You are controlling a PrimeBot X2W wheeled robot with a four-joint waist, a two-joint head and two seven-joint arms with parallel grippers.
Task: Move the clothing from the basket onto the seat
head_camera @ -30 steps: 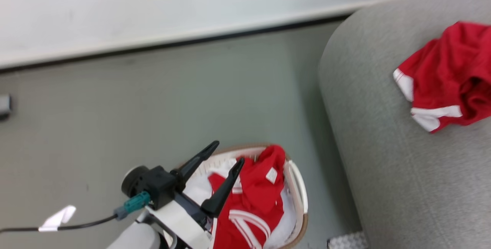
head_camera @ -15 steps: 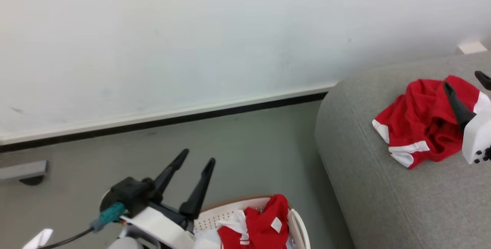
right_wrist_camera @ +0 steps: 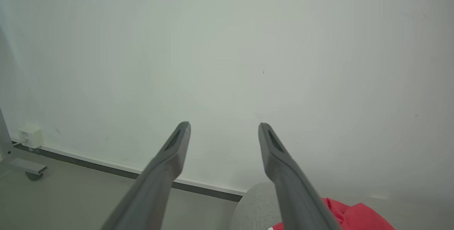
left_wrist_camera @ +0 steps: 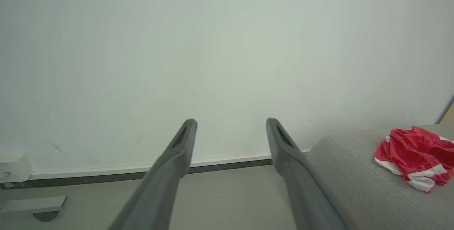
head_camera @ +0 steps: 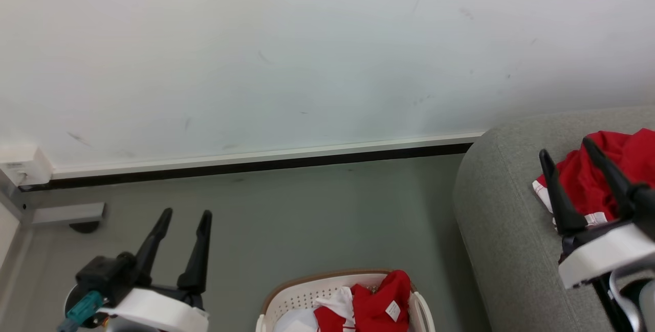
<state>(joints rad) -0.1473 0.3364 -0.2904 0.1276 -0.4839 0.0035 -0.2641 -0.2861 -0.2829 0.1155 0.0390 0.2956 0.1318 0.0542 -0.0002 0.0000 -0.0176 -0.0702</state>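
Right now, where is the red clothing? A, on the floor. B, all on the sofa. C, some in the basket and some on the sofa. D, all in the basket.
C: one red garment lies on the grey sofa, and more red clothing sits in the basket.

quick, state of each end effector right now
left end effector: open, holding nothing
right end effector: open, holding nothing

basket (head_camera: 297, 295) on floor (head_camera: 307, 209), left of seat (head_camera: 501, 250). clothing (head_camera: 376, 307) in basket; another garment (head_camera: 583, 189) on seat's left end, wall (head_camera: 307, 56) behind.
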